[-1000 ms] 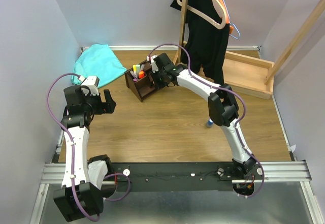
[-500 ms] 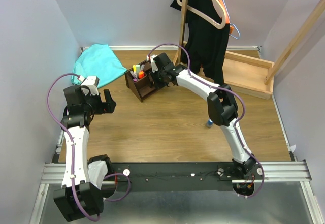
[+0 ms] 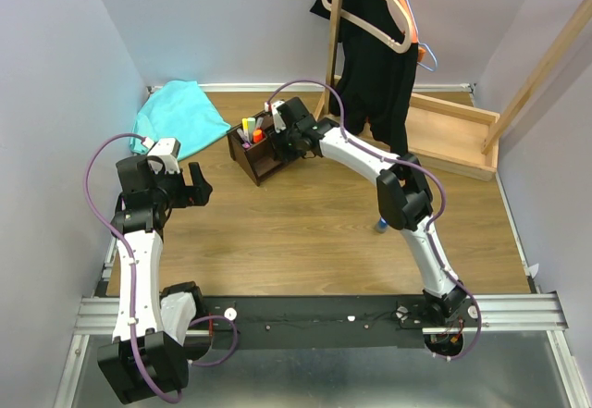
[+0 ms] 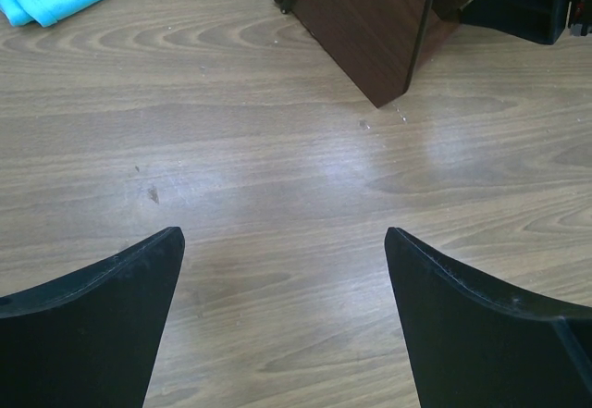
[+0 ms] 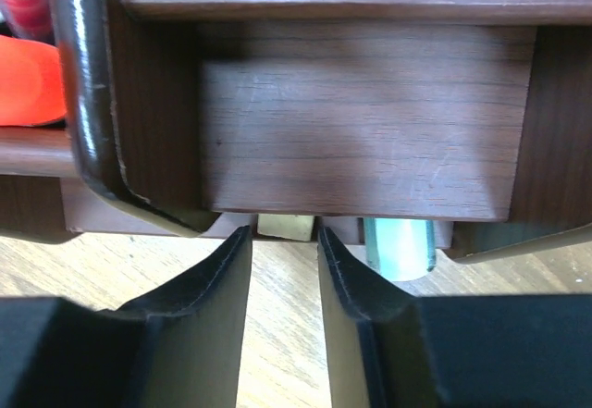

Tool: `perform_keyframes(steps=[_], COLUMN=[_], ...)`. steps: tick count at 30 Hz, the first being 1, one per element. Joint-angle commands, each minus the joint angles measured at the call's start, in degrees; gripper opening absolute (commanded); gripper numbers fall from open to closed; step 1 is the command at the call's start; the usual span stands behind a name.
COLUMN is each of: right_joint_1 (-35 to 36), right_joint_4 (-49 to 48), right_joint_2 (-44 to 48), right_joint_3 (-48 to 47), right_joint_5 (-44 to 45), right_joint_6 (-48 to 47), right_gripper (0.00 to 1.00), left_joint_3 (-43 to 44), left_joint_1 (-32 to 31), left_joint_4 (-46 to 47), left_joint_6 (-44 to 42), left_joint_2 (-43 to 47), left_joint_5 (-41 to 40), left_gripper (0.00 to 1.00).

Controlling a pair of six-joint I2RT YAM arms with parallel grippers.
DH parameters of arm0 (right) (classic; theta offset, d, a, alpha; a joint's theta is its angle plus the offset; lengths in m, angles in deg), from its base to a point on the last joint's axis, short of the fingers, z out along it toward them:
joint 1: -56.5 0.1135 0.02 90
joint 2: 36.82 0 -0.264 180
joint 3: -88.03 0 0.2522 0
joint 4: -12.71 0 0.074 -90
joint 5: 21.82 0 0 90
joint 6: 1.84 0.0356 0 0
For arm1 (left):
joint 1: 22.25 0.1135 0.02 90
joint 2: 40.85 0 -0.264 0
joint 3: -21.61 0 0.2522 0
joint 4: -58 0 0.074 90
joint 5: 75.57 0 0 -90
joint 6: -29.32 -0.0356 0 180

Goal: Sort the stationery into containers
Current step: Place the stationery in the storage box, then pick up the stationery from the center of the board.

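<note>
Tan block (image 5: 285, 224) sits in the desk organizer (image 5: 361, 121), just beyond the right gripper's (image 5: 285, 234) narrowly parted fingertips. Left gripper (image 4: 282, 234) hangs wide apart.

Markers (image 3: 250, 130) in organizer (image 3: 246, 164); cloth (image 3: 180, 117) left; cylinder (image 3: 379, 227) right.

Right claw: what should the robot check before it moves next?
1. Right claw at the organizer: ok.
2. Tan block gripped or free: cannot tell.
3. Left claw open and empty: ok.
4. Orange marker in the organizer: ok.
5. Blue cylinder sorted: not ok, it lies on the table.
</note>
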State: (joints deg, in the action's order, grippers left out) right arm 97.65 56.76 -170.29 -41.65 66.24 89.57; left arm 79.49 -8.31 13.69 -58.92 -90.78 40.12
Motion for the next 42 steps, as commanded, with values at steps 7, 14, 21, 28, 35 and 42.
perform_keyframes(steps=[7, 14, 21, 28, 35, 42], right_joint_1=[1.0, 1.0, 0.9, -0.3, -1.3, -1.4], right_joint_4=[-0.9, 0.8, 1.0, 6.6, 14.1, 15.6], right_joint_2=[2.1, 11.8, 31.2, 54.0, 69.4, 71.3], right_joint_3=[1.2, 11.3, 32.7, 54.6, 63.2, 67.4], right_joint_5=[1.7, 7.8, 11.6, 6.9, -4.4, -0.4], right_joint_6=[0.5, 0.1, -0.4, -15.9, -26.6, -31.7], right_gripper=[0.44, 0.54, 0.66, 0.71, 0.72, 0.72], left_joint_3=[-1.1, -1.0, -0.5, -0.2, 3.2, 6.1], left_joint_1=[0.5, 0.6, 0.5, 0.5, 0.4, 0.4], left_joint_4=[1.9, 1.5, 1.0, 1.1, 0.0, -0.7], left_joint_6=[1.1, 1.1, 0.7, 0.5, -1.4, -2.9], left_joint_2=[0.4, 1.0, 1.3, 0.2, -3.3, -6.2], left_joint_5=[2.2, 2.2, 1.7, 2.0, 1.6, 1.1], left_gripper=[0.99, 0.99, 0.99, 0.99, 0.99, 0.99])
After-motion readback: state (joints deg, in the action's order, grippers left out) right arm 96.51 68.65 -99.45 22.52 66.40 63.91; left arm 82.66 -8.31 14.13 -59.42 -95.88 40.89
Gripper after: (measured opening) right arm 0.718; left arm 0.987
